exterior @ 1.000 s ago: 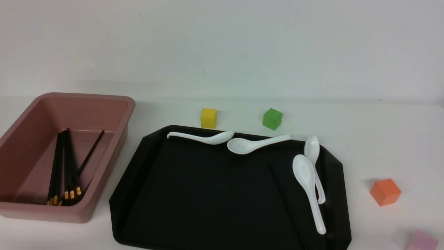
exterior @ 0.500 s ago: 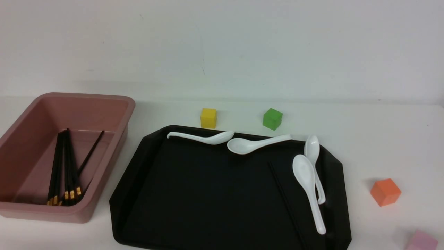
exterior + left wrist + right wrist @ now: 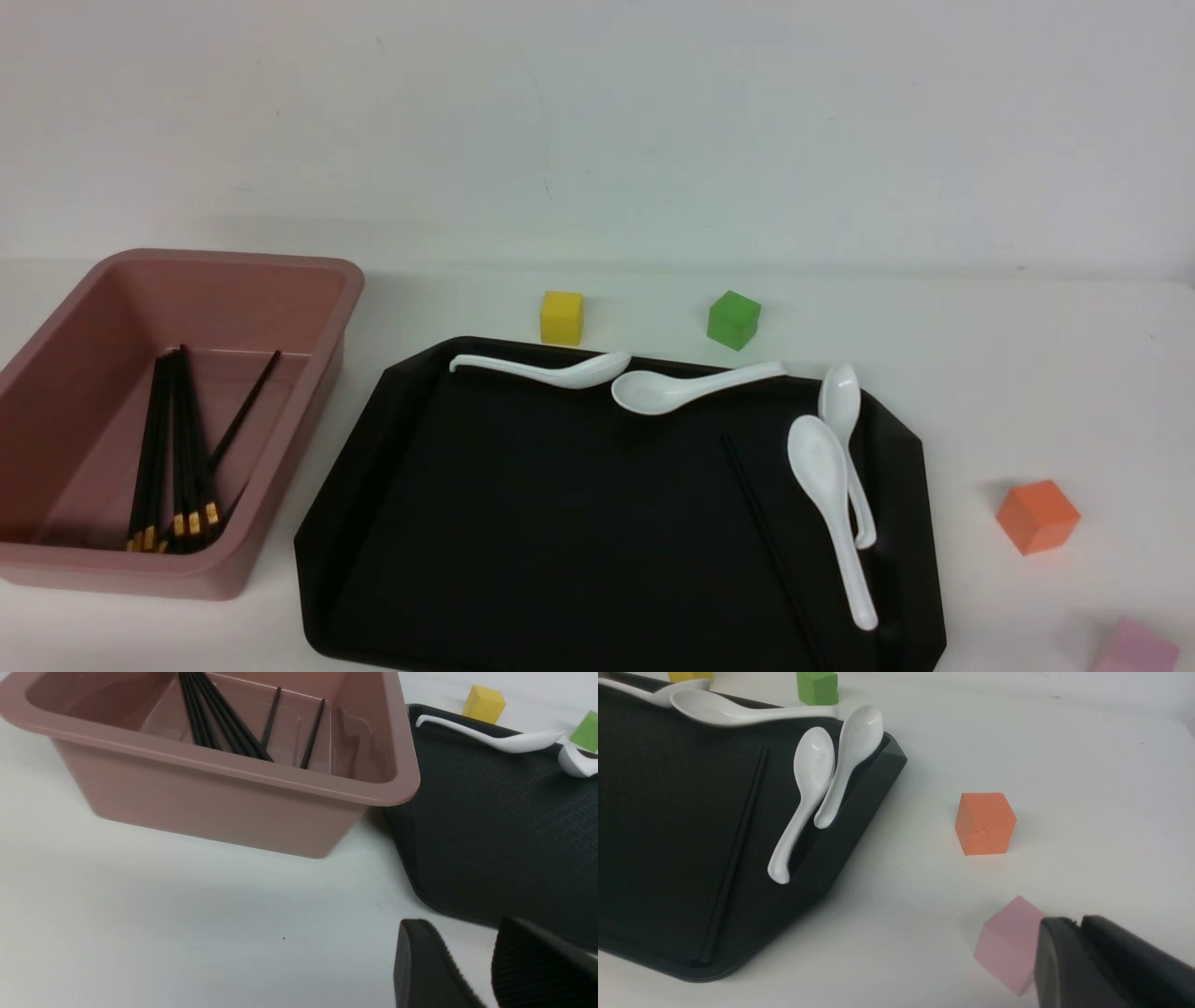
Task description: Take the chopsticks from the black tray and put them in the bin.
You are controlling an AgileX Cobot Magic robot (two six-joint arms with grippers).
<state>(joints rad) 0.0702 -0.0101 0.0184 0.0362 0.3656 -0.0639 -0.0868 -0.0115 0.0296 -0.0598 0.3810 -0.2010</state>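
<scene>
The black tray [image 3: 560,523] lies in the middle of the table. A black chopstick [image 3: 767,537] lies on its right part, left of two white spoons; it also shows in the right wrist view [image 3: 738,844]. The pink bin [image 3: 345,280] stands left of the tray and holds several chopsticks [image 3: 177,448]. Neither gripper shows in the front view. In the left wrist view my left gripper [image 3: 465,933] is open and empty, above the table by the tray's [image 3: 490,826] near left corner and near the bin [image 3: 233,772]. My right gripper [image 3: 1076,921] is shut and empty, right of the tray [image 3: 668,812].
Several white spoons lie on the tray: two along its far rim [image 3: 541,371] [image 3: 691,385], two at its right side [image 3: 826,495] [image 3: 845,420]. A yellow cube [image 3: 561,317] and a green cube [image 3: 733,319] stand behind the tray. An orange cube [image 3: 1036,516] and a pink cube [image 3: 1008,947] stand to its right.
</scene>
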